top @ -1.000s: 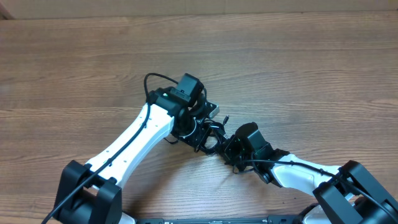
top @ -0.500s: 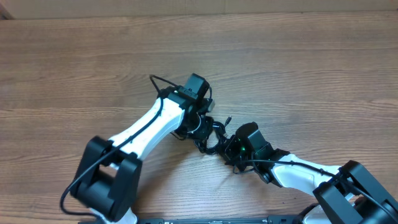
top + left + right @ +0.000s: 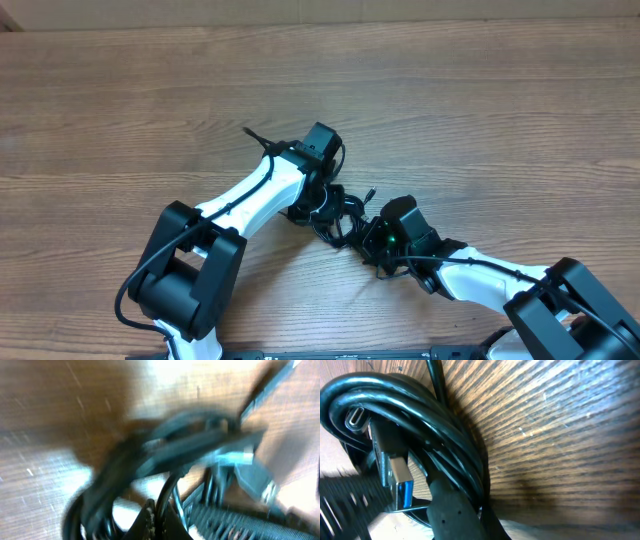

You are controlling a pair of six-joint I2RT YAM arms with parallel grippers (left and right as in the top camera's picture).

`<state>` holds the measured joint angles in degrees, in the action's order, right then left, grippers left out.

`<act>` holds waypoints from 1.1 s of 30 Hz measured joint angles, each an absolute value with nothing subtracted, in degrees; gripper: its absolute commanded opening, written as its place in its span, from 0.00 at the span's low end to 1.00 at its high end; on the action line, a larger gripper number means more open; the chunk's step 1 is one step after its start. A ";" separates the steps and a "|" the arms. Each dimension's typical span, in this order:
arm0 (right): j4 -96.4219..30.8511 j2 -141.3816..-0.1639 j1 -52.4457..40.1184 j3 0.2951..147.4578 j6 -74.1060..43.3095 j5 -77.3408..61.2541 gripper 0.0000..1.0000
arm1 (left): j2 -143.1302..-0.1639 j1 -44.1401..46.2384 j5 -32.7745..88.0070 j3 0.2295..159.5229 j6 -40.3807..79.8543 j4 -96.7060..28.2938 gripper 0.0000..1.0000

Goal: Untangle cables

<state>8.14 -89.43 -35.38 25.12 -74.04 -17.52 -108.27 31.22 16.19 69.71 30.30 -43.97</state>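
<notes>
Left arm (image 3: 250, 200) reaches forward and rightward, and right arm (image 3: 480, 272) reaches leftward, low over the table (image 3: 500, 120). The left gripper (image 3: 322, 198) and right gripper (image 3: 368, 238) meet nearly nose to nose. Each is clamped shut on the cables (image 3: 342, 214), a black knot bunched between them. In the right wrist view, a blue-tongued plug (image 3: 402, 480) lies beside the loops.

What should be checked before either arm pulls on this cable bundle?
1. Right pincer shut on the thin black plug-ended cables: ok.
2. Left pincer shut: ok; its hold on the cables: cannot tell, left wrist view blurred.
3. Cables separated: not ok, looped together.
4. Silver blue-tipped plug free of the loops: not ok, it sits tucked under the coil.
</notes>
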 measured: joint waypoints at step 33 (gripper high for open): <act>0.47 -64.55 -35.00 23.14 -62.72 -33.63 0.04 | -111.46 30.30 13.47 72.79 37.52 -45.06 0.95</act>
<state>0.47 -64.55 -35.00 23.14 -62.72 -33.63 -111.46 30.30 13.47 72.79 37.52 -45.06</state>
